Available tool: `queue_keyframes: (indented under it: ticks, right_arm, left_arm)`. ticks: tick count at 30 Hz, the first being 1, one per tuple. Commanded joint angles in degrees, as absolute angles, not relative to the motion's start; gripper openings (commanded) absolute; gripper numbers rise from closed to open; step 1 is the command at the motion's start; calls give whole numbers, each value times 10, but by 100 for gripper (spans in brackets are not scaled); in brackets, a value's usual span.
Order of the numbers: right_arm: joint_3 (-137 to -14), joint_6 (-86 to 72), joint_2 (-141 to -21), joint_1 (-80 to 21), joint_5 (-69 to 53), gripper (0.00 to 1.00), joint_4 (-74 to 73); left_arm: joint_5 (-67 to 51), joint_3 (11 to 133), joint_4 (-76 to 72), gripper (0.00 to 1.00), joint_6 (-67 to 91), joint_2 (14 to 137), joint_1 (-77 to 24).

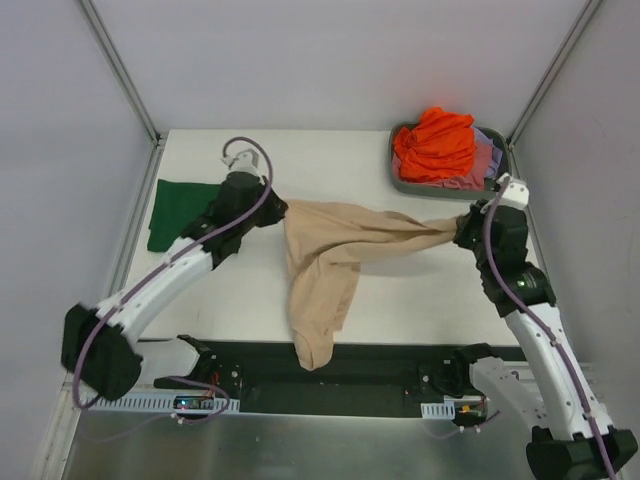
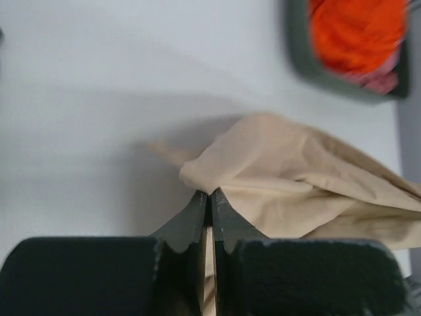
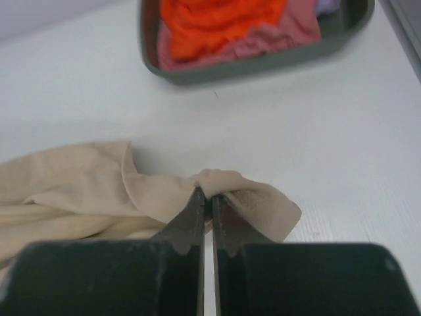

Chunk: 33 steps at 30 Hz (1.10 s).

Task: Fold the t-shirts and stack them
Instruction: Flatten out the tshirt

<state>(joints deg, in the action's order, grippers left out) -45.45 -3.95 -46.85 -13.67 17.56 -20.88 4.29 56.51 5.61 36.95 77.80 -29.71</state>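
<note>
The grey tub (image 1: 397,172) is sitting at the far right corner of the table (image 1: 330,160), just beyond your right gripper (image 1: 463,230). An orange tee (image 1: 435,145) is heaping above its rim, over a pink tee (image 3: 263,36) and a sliver of a lavender tee (image 1: 494,137). A dark green tee (image 1: 180,212) is lying flat by the left edge, one corner hidden under your left arm (image 1: 170,275).

The beige tee (image 1: 330,260) is stretching between both grippers across the middle of the table. Your left gripper (image 2: 209,195) is pinching one bunched end, jaws pressed together on the fabric. Your right gripper is clamping the other end the same way, with a small fold poking out past its fingertips. The cloth is looking crumpled and roped rather than flat, with deep folds running along it.

Its long axis is running left to right, nearly parallel to the far edge. A loose lobe is drooping from left of centre toward the near edge and spilling over it onto the black strip (image 1: 350,362).
</note>
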Motion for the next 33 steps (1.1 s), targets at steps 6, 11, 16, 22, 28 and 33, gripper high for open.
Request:
queue_keyframes:
  ticks: [6, 11, 16, 22, 28, 33]
  right_arm:
    - [-690, -18, -367, -134, 13, 1, -202]
    - [-831, -40, -381, -134, -96, 1, -237]
    - [-896, -75, -355, -134, -146, 1, -238]
    - [-929, -111, -321, -133, -204, 1, -205]
    - [-897, -112, -301, -134, -49, 1, -261]
    - [-783, -146, -330, -133, 58, 3, -311]
  left_arm:
    - [153, 625, 67, 0, 287, 452, -302]
    - [141, 739, 106, 0, 249, 399, -302]
    - [82, 838, 125, 0, 222, 379, -302]
    - [13, 966, 167, 0, 212, 409, -302]
    - [76, 1014, 170, 0, 188, 474, -302]
    - [211, 984, 168, 0, 163, 589, -302]
